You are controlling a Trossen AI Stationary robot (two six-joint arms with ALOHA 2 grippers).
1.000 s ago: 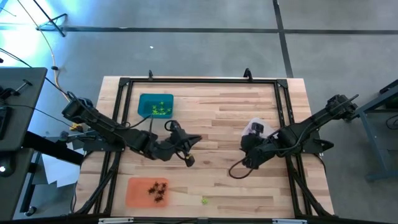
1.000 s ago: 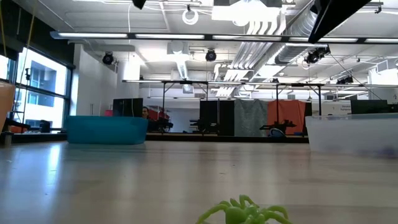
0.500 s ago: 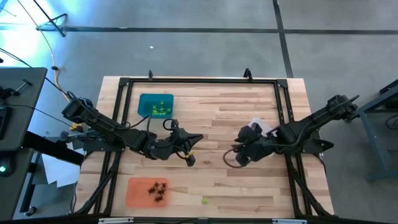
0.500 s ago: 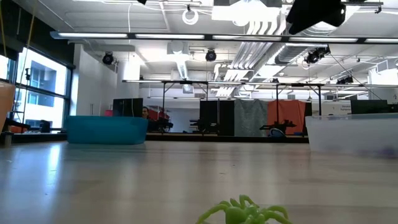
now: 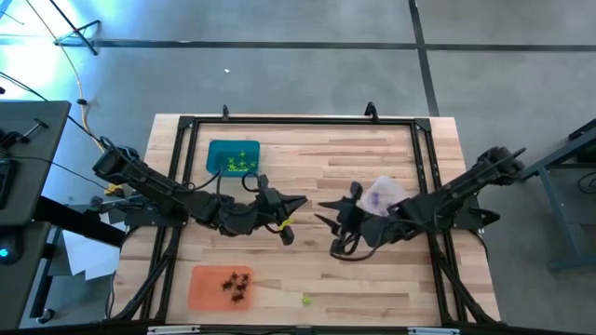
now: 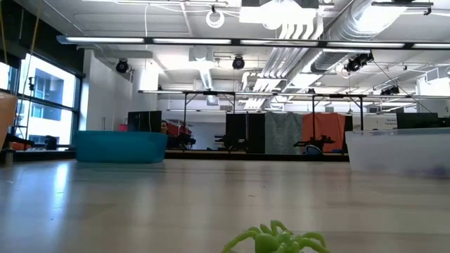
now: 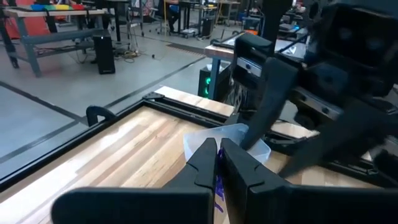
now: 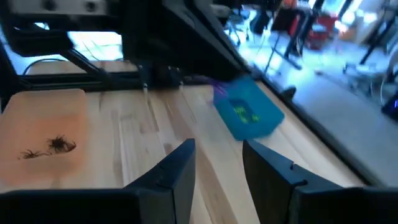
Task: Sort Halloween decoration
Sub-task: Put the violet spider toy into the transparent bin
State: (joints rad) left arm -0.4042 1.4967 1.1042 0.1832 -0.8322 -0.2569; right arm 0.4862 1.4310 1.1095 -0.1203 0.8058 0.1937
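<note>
Purple spider piece (image 7: 219,185) pinched between the closed fingers of the left pincer (image 5: 287,221), held above mid-bench; only a sliver of purple shows between the tips in the left wrist view. Right pincer (image 5: 328,212) faces it from close by, fingers spread apart, nothing between them; a narrow gap separates the two pincers.

Clear tray (image 5: 385,198) just behind the right pincer, faint purple inside. Teal tray (image 5: 233,157) behind the left pincer toward the far edge, holding yellow-green pieces (image 5: 238,164). Orange tray (image 5: 223,285) on the near side of the left pincer, close to the near edge, with black pieces (image 5: 237,284) clustered in it. One loose yellow-green spider (image 5: 305,300) lies on bare wood between the orange tray and the right arm, near the front edge; it fills the foreground of the low view (image 6: 276,240).

Bench (image 5: 335,158) wood between the teal tray and the clear tray lies open. Black frame rail (image 5: 298,120) runs along the far edge.
</note>
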